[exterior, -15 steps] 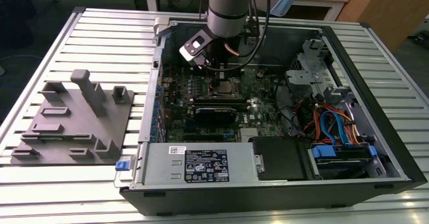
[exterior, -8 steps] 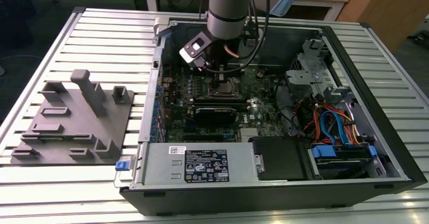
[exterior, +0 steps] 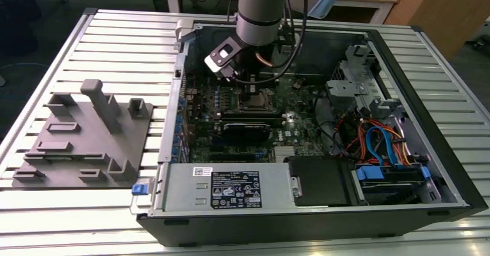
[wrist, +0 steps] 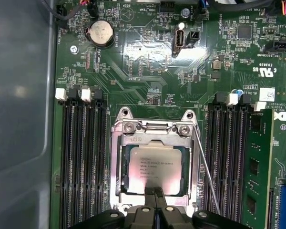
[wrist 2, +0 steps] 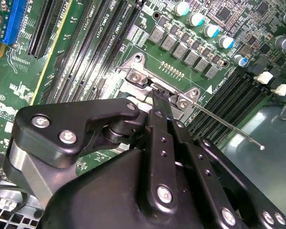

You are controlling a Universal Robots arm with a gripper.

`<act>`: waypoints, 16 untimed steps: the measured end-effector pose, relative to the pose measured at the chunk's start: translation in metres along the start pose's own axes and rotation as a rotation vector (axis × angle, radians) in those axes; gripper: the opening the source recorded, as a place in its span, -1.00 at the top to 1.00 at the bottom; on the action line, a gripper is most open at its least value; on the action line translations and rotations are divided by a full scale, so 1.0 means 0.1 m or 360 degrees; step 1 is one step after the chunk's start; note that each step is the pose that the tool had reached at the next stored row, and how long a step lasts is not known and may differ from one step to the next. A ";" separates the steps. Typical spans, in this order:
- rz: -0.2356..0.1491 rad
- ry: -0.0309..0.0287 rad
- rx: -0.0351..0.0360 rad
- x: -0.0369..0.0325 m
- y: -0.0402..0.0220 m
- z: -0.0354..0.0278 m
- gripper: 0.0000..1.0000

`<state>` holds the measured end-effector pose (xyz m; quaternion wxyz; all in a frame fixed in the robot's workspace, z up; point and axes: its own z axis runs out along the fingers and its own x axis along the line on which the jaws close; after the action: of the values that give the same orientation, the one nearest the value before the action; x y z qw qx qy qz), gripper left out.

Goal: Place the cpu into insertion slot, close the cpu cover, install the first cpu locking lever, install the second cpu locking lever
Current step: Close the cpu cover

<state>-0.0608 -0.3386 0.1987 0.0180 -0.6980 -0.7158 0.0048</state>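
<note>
Jaws staying... no: jaws pinching shut, gripping nothing, likely acting as one blunt pusher. Tips meeting near edge of cpu cover point(wrist: 118, 167); contact unclear. Cpu point(wrist: 155, 164) lying flat just ahead of tips, sitting in insertion slot point(wrist: 123, 113), cover window framing it. Thin locking lever point(wrist: 207, 176) angling free beside jaws, seemingly not yet latched.

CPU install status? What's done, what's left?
Done: cpu sits in the insertion slot, and the cpu cover lies down over it. In hand: the shut hand rests at the cover's edge. Left: the locking lever beside it stands loose, unlatched.
</note>
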 end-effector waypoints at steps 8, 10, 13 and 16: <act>0.0000 -0.00003 -0.0004 0.001 -0.020 -0.011 0.80; 0.0000 -0.00007 -0.0004 0.000 -0.021 -0.011 0.80; 0.0000 -0.00013 -0.0003 0.000 -0.021 -0.002 0.80; 0.0000 -0.00027 -0.0002 -0.002 -0.022 0.018 0.80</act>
<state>-0.0631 -0.3389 0.1970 0.0170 -0.6981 -0.7158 0.0049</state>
